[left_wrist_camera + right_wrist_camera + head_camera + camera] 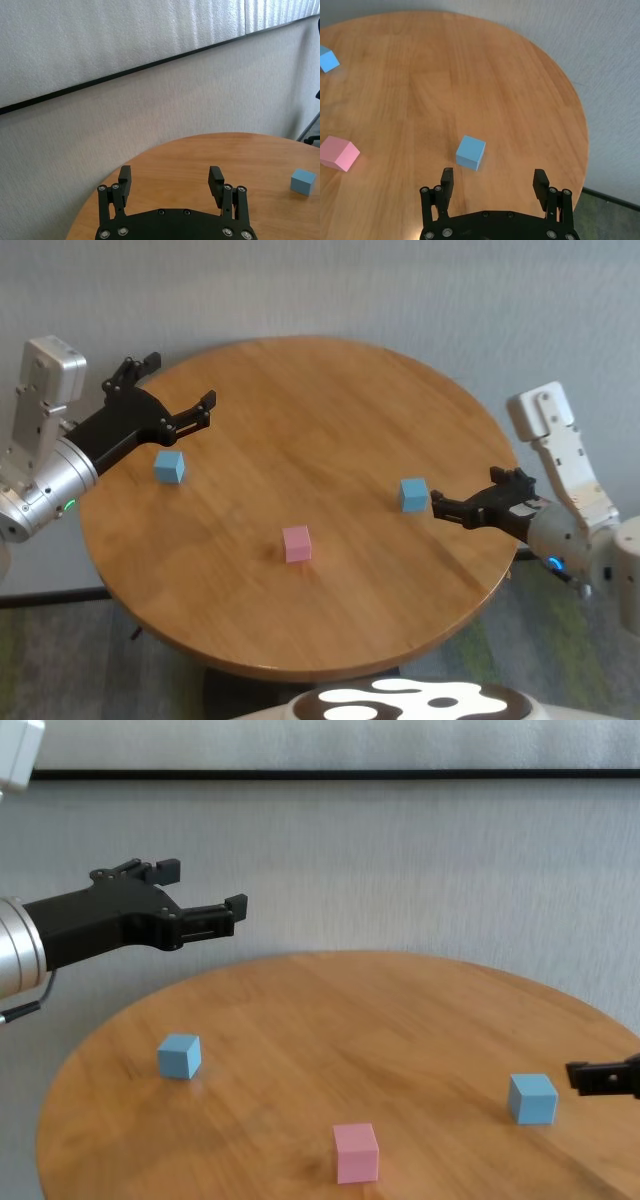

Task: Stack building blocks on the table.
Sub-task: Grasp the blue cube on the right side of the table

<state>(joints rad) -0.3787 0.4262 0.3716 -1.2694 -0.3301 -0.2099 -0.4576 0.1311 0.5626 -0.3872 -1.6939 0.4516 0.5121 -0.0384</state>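
Three cubes lie apart on the round wooden table [330, 400]. The pink cube [296, 543] is near the front middle, also seen in the chest view [356, 1152]. One light blue cube [169, 466] lies at the left, the other [413, 494] at the right. My left gripper [180, 382] is open and empty, held above the table just beyond the left blue cube. My right gripper [463, 488] is open and empty, low over the table just right of the right blue cube [471, 152], which lies ahead of the fingers.
A grey wall with a black strip [125, 75] stands behind the table. The table's right edge [510, 540] is under my right wrist. A white and dark patterned part of the robot body [410, 702] shows at the front.
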